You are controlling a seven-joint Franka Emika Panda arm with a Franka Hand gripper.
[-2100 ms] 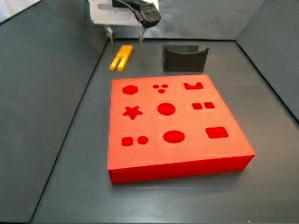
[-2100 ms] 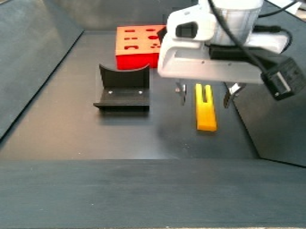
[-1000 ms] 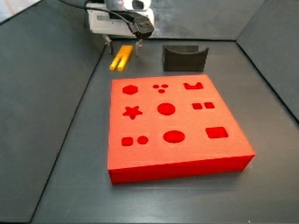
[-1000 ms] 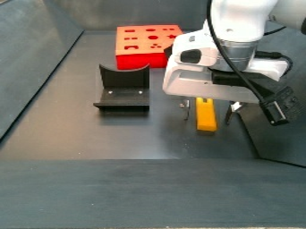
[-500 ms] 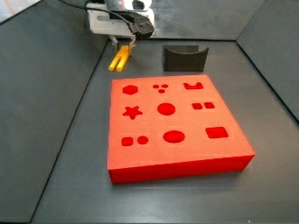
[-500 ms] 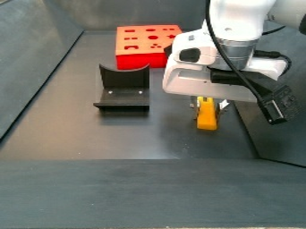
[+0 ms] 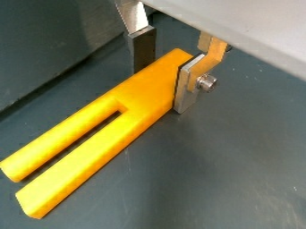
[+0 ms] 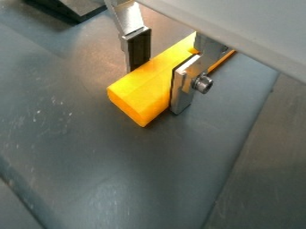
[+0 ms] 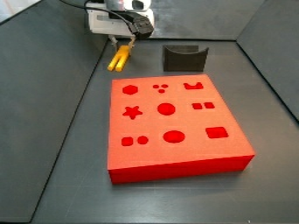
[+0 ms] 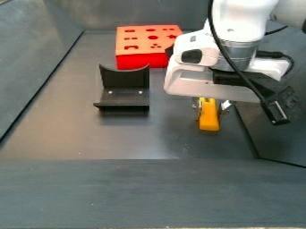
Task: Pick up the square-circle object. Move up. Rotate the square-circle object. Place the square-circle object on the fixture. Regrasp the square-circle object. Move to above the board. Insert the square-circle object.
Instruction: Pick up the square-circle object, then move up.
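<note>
The square-circle object (image 7: 107, 134) is a yellow two-bar peg lying flat on the dark floor. In both wrist views my gripper (image 7: 165, 80) (image 8: 159, 82) straddles one end of it, a silver finger pressed against each long side, shut on the peg. In both side views the peg (image 9: 119, 58) (image 10: 209, 116) lies under the gripper (image 9: 124, 44) (image 10: 209, 103), in one of them partly hidden by the white hand. The fixture (image 9: 184, 58) (image 10: 122, 88) stands apart from it. The red board (image 9: 228, 149) (image 10: 143, 61) lies further off.
Grey walls enclose the floor on all sides, and the peg lies close to one of them (image 9: 70, 61). A corner of the fixture (image 8: 72, 7) shows at the edge of a wrist view. A black cable hangs from the arm (image 10: 277, 106).
The gripper came down over the peg's end and its fingers closed inward onto the peg's sides. In the last half second nothing has visibly moved.
</note>
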